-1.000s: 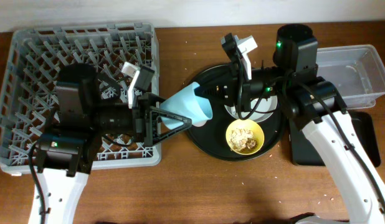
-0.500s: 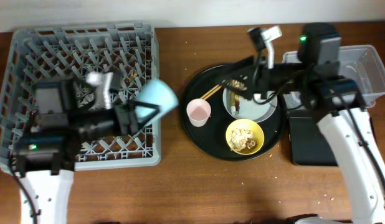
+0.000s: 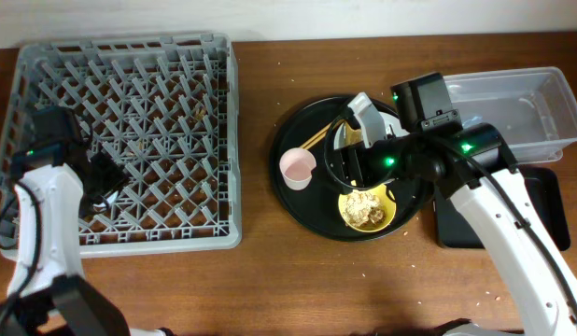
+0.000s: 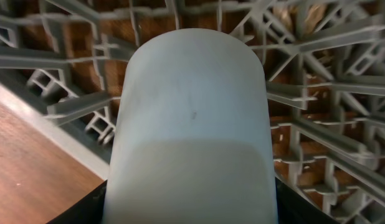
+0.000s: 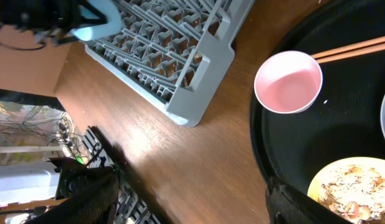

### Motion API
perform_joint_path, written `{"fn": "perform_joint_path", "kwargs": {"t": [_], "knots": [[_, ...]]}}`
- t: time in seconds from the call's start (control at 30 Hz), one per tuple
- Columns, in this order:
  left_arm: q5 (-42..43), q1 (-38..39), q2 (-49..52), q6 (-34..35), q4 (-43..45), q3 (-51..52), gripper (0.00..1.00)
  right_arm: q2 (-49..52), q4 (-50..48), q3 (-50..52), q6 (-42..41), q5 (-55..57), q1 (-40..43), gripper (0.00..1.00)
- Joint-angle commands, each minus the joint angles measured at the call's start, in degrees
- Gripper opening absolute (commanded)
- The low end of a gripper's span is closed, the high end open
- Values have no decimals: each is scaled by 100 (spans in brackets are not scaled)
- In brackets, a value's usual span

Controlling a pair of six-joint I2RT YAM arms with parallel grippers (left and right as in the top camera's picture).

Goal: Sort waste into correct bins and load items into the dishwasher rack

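Note:
My left gripper is shut on the light-blue cup, held low over the left side of the grey dishwasher rack. From the right wrist view that cup shows at the rack's far side. My right gripper hovers open over the round black tray, with nothing between its fingers. On the tray stand the pink cup, the yellow bowl of beige scraps, and the chopsticks. My right arm mostly hides the plate.
The clear tub stands at the far right, with the shallow black tray in front of it. Bare wooden table lies between the rack and the round tray. Small crumbs dot the rack floor.
The left arm has carried the light-blue cup from the round tray leftwards to the rack's left side. The right gripper has opened and dropped from the tray's far edge to over its middle.

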State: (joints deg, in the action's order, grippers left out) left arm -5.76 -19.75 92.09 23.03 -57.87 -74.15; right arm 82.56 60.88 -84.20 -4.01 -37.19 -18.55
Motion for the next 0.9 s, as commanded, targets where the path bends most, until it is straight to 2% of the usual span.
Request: {"fn": "perform_joint_path", "kwargs": {"t": [0.0, 0.07, 0.1, 0.13, 0.2, 0.27, 0.33, 0.47, 0.53, 0.57, 0.6, 0.63, 0.73, 0.77, 0.8, 0.83, 0.87], "knots": [[380, -131, 369, 57, 72, -37, 80, -72, 76, -11, 83, 210, -31, 77], [656, -321, 378, 57, 61, -44, 87, -72, 138, -11, 83, 260, -31, 77], [944, -476, 378, 55, 59, -70, 95, -72, 203, -7, 81, 459, -31, 77], [1314, -691, 376, 52, 31, -127, 99, -66, 317, -2, 81, 702, -31, 77], [1797, -968, 374, -83, -129, -317, 99, -42, 387, 4, 74, 1093, -31, 77], [2437, -984, 345, -723, -501, -761, 99, 162, 260, 9, 55, 1241, -33, 73], [2898, -697, 151, -1386, -927, -1202, 99, 612, -157, 26, -103, 1320, -125, 69], [2918, 190, -601, -1867, -1152, -1421, 99, 1954, -1152, 28, -750, 1908, -361, 62], [3604, 673, -946, -2074, -1261, -1421, 99, 2695, -1631, 28, -1049, 1971, -367, 56], [4175, 798, -990, -2271, -1287, -1421, 99, 2909, -1729, 28, -1051, 2037, -367, 51], [4579, 914, -994, -2291, -1318, -1419, 99, 3132, -1768, 31, -1069, 2103, -367, 33], [4929, 1027, -984, -2288, -1318, -1419, 99, 3233, -1711, 28, -1134, 2116, -367, 7], [5611, 1255, -960, -2288, -1182, -1419, 99, 2833, -1316, -44, -1126, 2092, -291, 4], [6194, 1307, -955, -2288, -1054, -1419, 99, 2546, -1106, -90, -966, 1878, -199, 4], [6732, 1338, -955, -2288, -892, -1419, 99, 2221, -960, -131, -525, 1167, -70, 4], [7335, 1366, -955, -2288, -702, -1419, 99, 1670, -837, -140, 358, -658, 184, 4], [7510, 1405, -955, -2288, -658, -1419, 99, 1318, -765, -140, 748, -1753, 369, 4]]}}
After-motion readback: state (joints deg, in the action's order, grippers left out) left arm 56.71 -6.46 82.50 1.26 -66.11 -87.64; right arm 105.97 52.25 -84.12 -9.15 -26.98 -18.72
